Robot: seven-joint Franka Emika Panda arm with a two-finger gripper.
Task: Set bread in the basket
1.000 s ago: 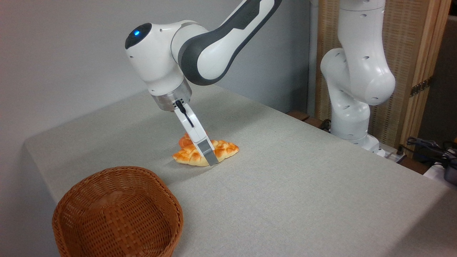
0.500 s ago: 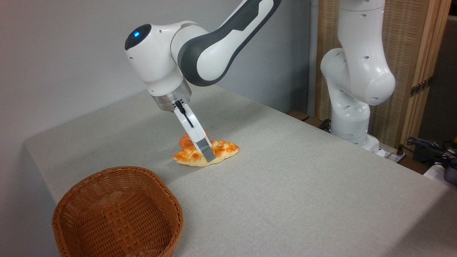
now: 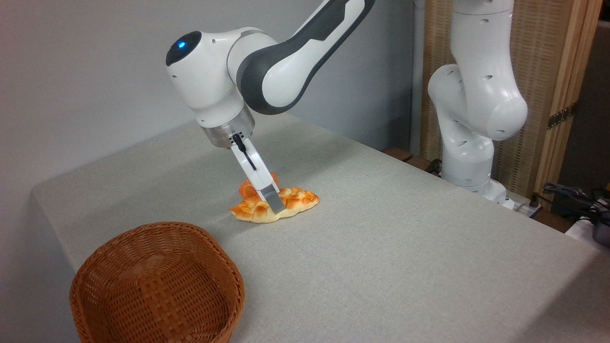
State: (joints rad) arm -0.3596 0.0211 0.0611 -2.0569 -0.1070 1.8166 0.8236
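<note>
Since a second ago, the near finger has drawn in from the loaf's front edge onto its scored top, narrowing the grip. Nearest, at the table's [image 3: 381, 267] front left corner, sits the round woven basket [image 3: 157, 284], nothing in it. Farther back, mid-table toward the left edge, the lattice-topped bread [image 3: 295, 202] lies flat on the cloth. Gripper [image 3: 269, 197] pinches across its middle; the far finger is hidden. Small orange lump behind is part of the bread.
</note>
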